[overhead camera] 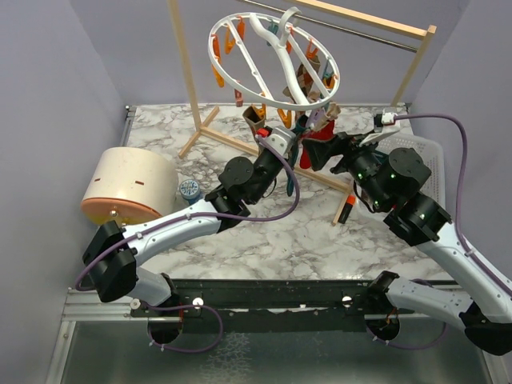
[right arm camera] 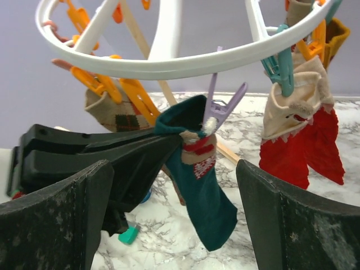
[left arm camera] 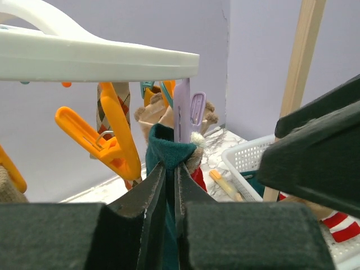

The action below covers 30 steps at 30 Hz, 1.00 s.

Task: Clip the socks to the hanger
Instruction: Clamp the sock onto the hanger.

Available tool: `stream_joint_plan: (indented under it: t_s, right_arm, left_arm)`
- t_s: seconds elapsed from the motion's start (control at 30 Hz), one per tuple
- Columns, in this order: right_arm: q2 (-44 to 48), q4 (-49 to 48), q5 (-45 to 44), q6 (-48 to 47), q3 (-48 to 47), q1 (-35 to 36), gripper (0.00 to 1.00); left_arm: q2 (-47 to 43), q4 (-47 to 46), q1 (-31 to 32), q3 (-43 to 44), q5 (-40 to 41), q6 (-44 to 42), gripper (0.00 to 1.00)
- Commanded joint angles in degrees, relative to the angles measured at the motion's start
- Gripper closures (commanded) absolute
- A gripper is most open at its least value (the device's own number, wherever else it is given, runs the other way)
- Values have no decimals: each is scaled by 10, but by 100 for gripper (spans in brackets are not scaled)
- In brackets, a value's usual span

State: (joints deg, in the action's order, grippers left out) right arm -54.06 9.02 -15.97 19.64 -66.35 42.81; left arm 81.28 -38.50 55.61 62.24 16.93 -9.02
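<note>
Right wrist: teal sock (right arm camera: 203, 199) hangs lengthwise down, toe lower right

bright, even light, soft shadows, blurred wrist-view foregrounds

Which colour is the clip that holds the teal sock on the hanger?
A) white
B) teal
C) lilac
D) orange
C: in the right wrist view, a lilac clip hanging from the hanger ring bites the cuff of the teal sock.
</note>
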Motion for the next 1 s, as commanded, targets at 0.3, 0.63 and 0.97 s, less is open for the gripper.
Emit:
stream_joint_plan:
  t_s: [0.3, 0.63, 0.97]
  right_arm:
    - [64, 28, 25, -58, 42, 4, 8]
    - [87, 58, 10, -76, 67, 5, 8]
    - [108, 88, -22, -78, 82, 4, 8]
  left_arm:
    - [22, -12, 1, 35, -27, 14, 88]
    - [30, -12, 1, 36, -27, 18, 76]
    - [26, -11, 1, 32, -28, 21, 74]
